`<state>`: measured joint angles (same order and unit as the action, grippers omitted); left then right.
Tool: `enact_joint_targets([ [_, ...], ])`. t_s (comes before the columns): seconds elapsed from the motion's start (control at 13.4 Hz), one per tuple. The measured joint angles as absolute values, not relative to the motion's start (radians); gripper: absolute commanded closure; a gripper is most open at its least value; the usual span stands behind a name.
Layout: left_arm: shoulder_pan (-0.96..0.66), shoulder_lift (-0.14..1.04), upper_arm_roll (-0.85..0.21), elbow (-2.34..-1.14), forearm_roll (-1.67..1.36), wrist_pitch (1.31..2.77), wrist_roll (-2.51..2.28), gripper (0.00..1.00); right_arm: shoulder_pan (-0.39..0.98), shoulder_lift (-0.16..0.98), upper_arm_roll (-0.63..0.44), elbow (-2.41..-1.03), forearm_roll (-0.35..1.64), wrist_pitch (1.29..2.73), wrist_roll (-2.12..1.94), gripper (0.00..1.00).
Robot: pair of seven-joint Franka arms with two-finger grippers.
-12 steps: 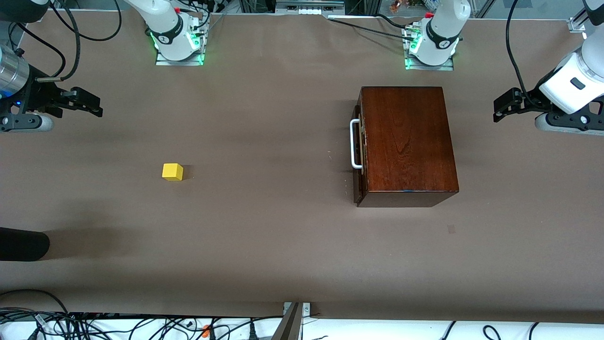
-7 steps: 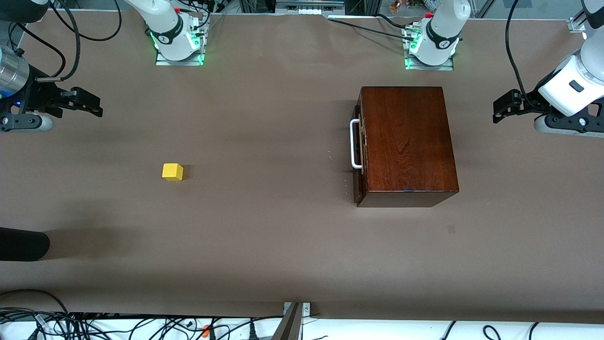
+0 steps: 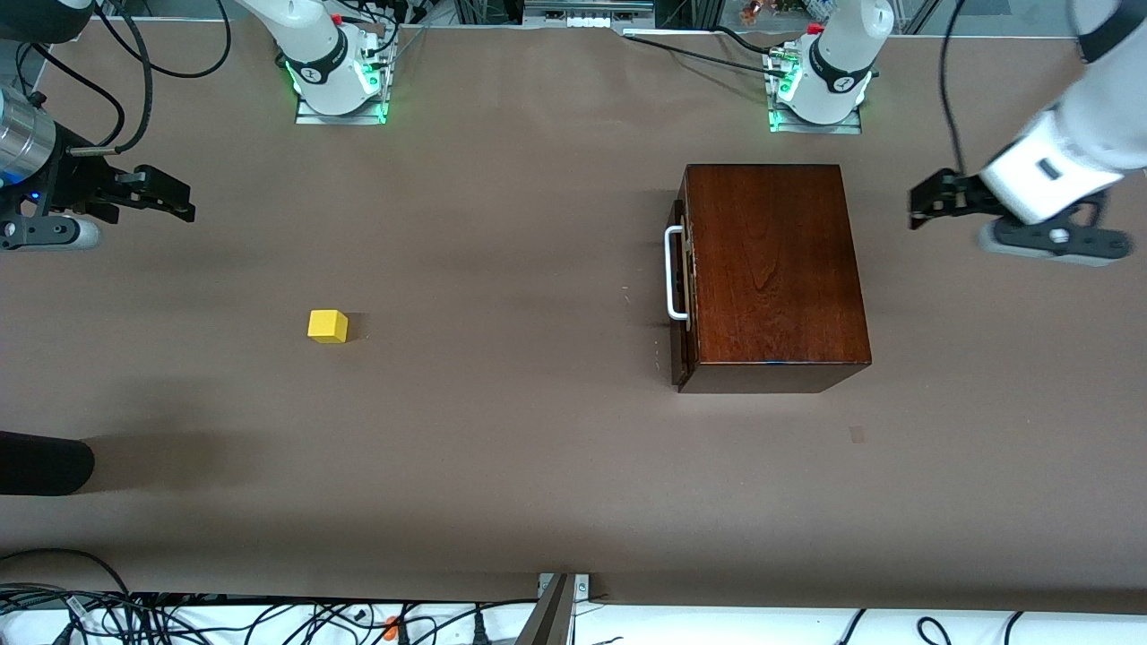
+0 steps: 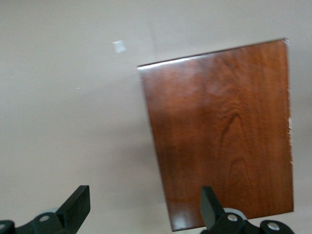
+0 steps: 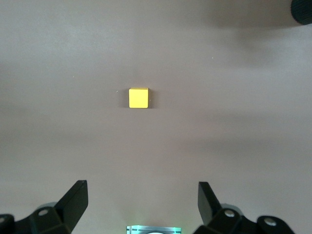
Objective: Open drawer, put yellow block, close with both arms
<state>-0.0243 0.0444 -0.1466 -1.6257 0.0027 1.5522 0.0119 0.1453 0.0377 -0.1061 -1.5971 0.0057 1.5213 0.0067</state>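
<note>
The dark mahogany box (image 3: 772,269) stands toward the left arm's end of the table. Its drawer (image 3: 682,296) is shut, with the white handle (image 3: 672,273) facing the table's middle. The box also shows in the left wrist view (image 4: 224,126). The yellow block (image 3: 327,325) lies on the table toward the right arm's end, and shows in the right wrist view (image 5: 138,98). My left gripper (image 3: 923,208) is open and empty, up in the air beside the box at the left arm's end. My right gripper (image 3: 170,199) is open and empty over the table's right-arm end.
The brown table (image 3: 502,448) carries only the box and the block. A dark rounded object (image 3: 40,462) juts in at the right arm's end, nearer to the front camera. Cables (image 3: 179,614) lie along the front edge. Both green-lit bases (image 3: 340,90) stand at the back.
My left gripper has moved toward the box and a little down. The right arm, the block and the box have not moved.
</note>
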Motion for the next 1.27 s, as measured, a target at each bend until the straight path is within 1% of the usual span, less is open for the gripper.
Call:
enact_joint_targets([
  [0.15,-0.041,0.087,-0.242,-1.625,0.002,1.561,-0.060,0.00,0.145,0.038,-0.106,-1.597,0.006,1.521,0.007,0.00],
  [0.3,-0.069,0.152,-0.344,-1.620,0.002,1.610,-0.201,0.00,0.145,0.038,-0.106,-1.597,0.006,1.521,0.007,0.00],
  [0.37,-0.097,0.186,-0.372,-1.613,0.002,1.629,-0.271,0.00,0.145,0.038,-0.106,-1.597,0.006,1.521,0.007,0.00],
  [0.52,-0.185,0.254,-0.386,-1.595,0.031,1.685,-0.398,0.00,0.145,0.038,-0.106,-1.597,0.006,1.521,0.007,0.00],
  [0.67,-0.274,0.316,-0.388,-1.587,0.132,1.739,-0.537,0.00,0.145,0.038,-0.106,-1.597,0.006,1.521,0.007,0.00],
  [0.9,-0.415,0.414,-0.390,-1.583,0.283,1.770,-0.760,0.00,0.145,0.038,-0.106,-1.597,0.006,1.521,0.007,0.00],
  [1.05,-0.455,0.471,-0.389,-1.583,0.350,1.784,-0.833,0.00,0.145,0.038,-0.106,-1.597,0.006,1.521,0.007,0.00],
  [1.27,-0.451,0.515,-0.379,-1.579,0.397,1.789,-0.841,0.00,0.145,0.038,-0.106,-1.597,0.006,1.521,0.007,0.00],
])
